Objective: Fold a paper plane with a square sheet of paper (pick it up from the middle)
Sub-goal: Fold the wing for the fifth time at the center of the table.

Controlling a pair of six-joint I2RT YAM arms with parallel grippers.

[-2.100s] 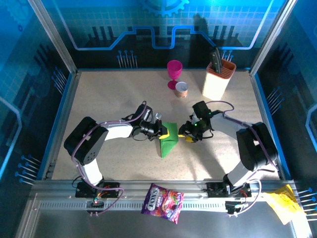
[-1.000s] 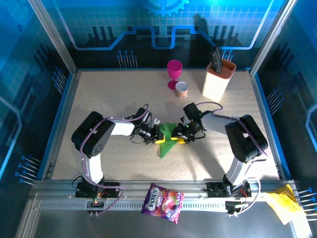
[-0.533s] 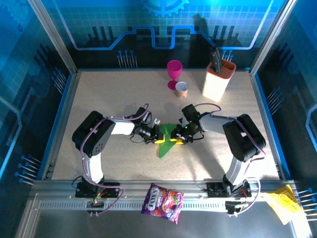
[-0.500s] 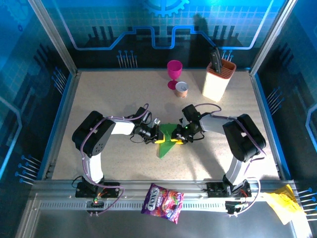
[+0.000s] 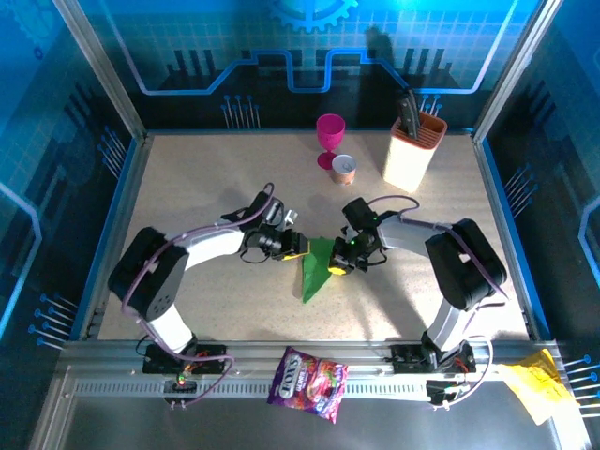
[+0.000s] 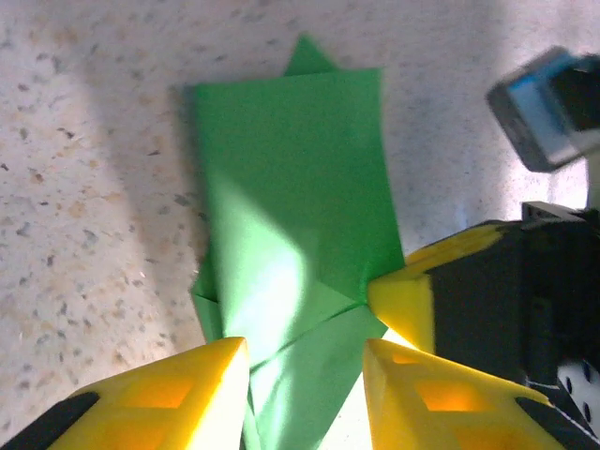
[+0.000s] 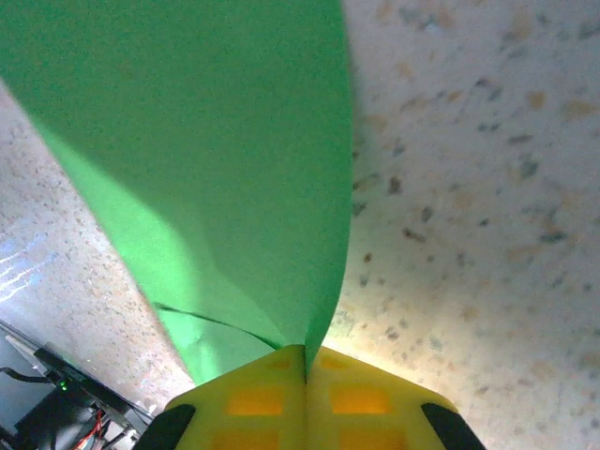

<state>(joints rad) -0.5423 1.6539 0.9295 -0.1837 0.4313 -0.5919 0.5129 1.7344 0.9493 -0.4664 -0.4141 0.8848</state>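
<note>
- Left arm: elbow block sits low at the table's (image 5: 187,187) left-near side. The forearm runs up and right to the centre and the wrist slants down toward the table.
- Left gripper (image 5: 298,247) points right at the green paper (image 5: 313,272), just beside its left edge.
- Left wrist view: left gripper (image 6: 305,354) has its jaws parted at a moderate gap. The yellow fingers (image 6: 202,394) straddle the near end of the green paper (image 6: 291,216) with daylight on both sides, so no clamp on it.
- Right arm: elbow block is right of centre. The forearm reaches left and slightly far, and the wrist is bent down toward the table.
- Right gripper (image 5: 337,265) is on the paper's right edge.
- Right wrist view: right gripper (image 7: 305,361) has its jaws pressed together, pinching the edge of the green paper (image 7: 206,141). The sheet bows up and away from the pinch.
- Left wrist view also shows one right-gripper finger (image 6: 405,302) touching the paper's right edge.
- The paper sits mid-table between the two grippers. It is folded into a narrow layered strip, wider at the far end and tapering to a point at the near end.
- Far side, well apart from the grippers: pink goblet (image 5: 329,134), small cup (image 5: 344,169), knife block (image 5: 413,148).
- Near rail: snack bag (image 5: 307,382), and crumpled yellow paper (image 5: 530,386) at the right.
</note>
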